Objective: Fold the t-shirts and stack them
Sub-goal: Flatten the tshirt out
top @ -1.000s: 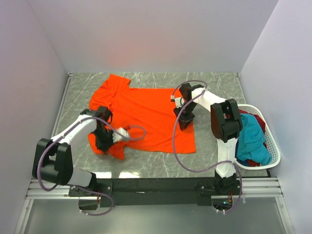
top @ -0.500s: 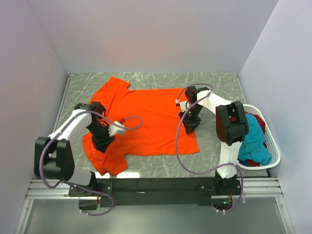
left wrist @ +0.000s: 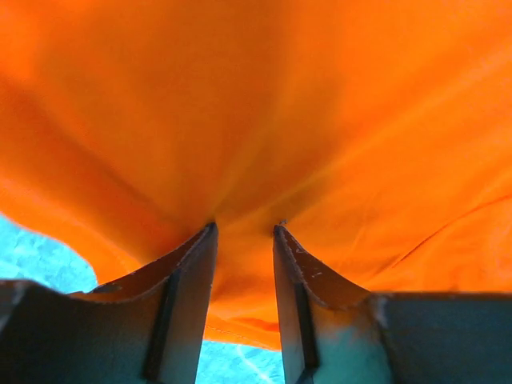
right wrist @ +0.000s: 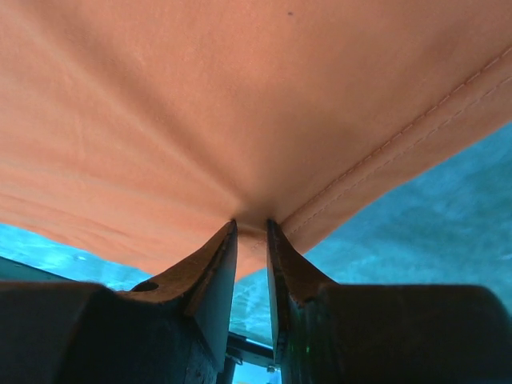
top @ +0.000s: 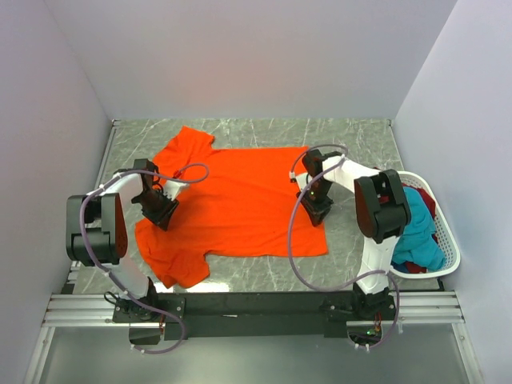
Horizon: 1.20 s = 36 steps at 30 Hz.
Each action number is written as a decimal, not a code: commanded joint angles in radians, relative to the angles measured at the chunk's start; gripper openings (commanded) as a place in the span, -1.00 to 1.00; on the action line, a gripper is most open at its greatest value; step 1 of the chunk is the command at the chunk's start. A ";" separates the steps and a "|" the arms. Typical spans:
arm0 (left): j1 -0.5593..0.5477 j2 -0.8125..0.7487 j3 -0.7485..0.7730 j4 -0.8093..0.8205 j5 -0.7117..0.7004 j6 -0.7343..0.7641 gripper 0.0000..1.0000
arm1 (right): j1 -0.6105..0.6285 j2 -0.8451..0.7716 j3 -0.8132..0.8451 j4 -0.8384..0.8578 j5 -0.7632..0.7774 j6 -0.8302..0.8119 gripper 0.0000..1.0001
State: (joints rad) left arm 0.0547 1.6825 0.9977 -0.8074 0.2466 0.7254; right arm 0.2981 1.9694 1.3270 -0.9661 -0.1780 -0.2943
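I see the orange t-shirt [top: 232,200] spread flat mid-frame. My left gripper [left wrist: 244,230] is part open at its left edge and my right gripper [right wrist: 251,222] pinches its right hem. It looks light, limp and prone to sagging, so I'd grip at the seams.

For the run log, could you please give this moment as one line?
orange t-shirt: spread out | left gripper: its left edge, grip unclear | right gripper: shut on right hem
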 commanded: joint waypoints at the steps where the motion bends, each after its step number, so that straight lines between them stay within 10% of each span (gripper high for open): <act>1: 0.033 0.080 -0.031 0.094 -0.085 -0.072 -0.17 | 0.013 -0.015 -0.130 0.047 0.126 -0.032 -0.41; 13: 0.042 -0.021 0.229 -0.021 0.149 -0.150 -0.10 | 0.003 -0.104 0.064 -0.020 0.080 -0.020 -0.36; 24: 0.066 0.269 0.700 0.230 0.194 -0.483 0.06 | -0.151 0.153 0.700 -0.036 -0.115 0.090 0.00; 36: 0.068 0.618 1.070 0.303 0.184 -0.676 0.09 | -0.175 0.391 0.917 0.089 -0.104 0.233 0.01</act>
State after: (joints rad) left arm 0.1196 2.2635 1.9667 -0.5240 0.4210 0.1154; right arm 0.1139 2.3363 2.1635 -0.9302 -0.2810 -0.1184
